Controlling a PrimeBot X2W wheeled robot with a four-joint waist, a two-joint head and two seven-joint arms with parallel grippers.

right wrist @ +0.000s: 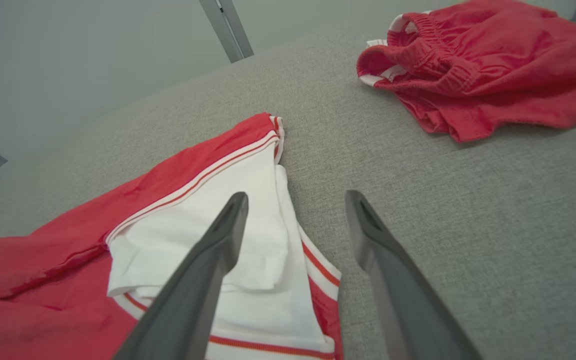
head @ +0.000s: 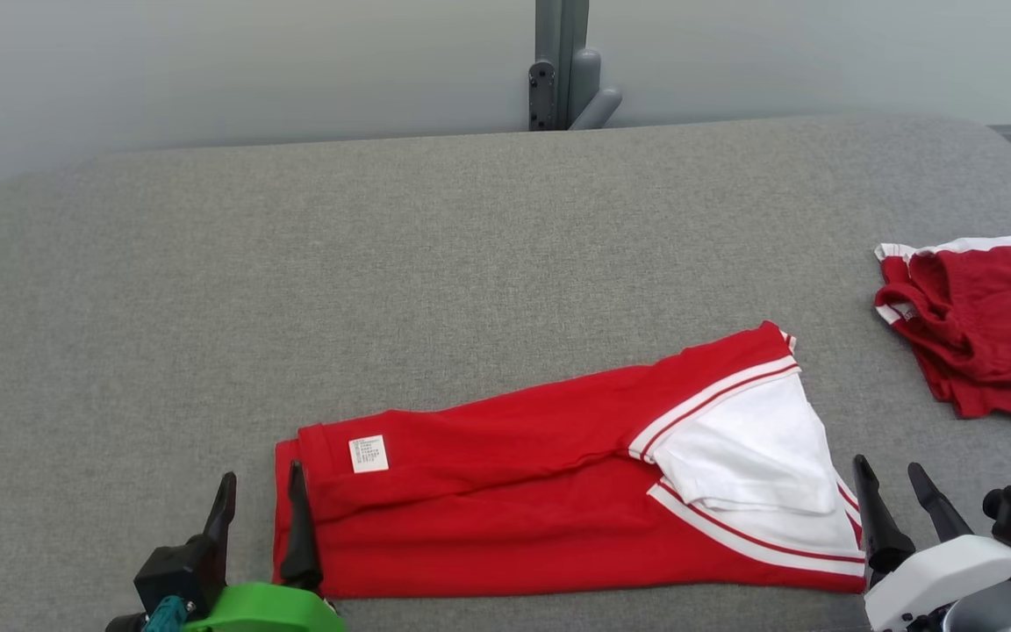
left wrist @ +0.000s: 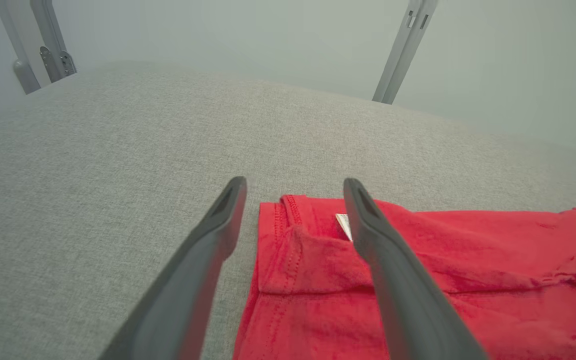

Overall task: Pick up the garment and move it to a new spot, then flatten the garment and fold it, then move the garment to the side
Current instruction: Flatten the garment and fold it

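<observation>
closest to us are the two grippers, at the bottom of the head view. left gripper [head: 262, 474] has its two dark fingers [head: 299, 527] wide apart and holds nothing. one finger is over the grey table [head: 400, 263]. the other is over the left end of the garment [head: 514, 500], and i cannot tell if it touches the cloth. right gripper [head: 888, 465] is open wide too, with nothing in it. it sits just beside the right end of the garment, where a white part [head: 751, 448] with red stripes shows.

the garment is red. it lies near the front edge of the table, a bit right of the middle, as one long band going left to right. it looks folded over the long way, with a small white label [head: 369, 454] on top near the left end. it is mostly flat, with a few soft bumps and a loose white flap at the right.

so i think the pick up, the move and the flattening are done, and one fold is made. more folding looks to be left, maybe one end brought over the other to make it shorter. after that it needs to go to the side. another red piece of clothing [head: 988, 333] lies in a heap far to the right, well apart from the garment.
</observation>
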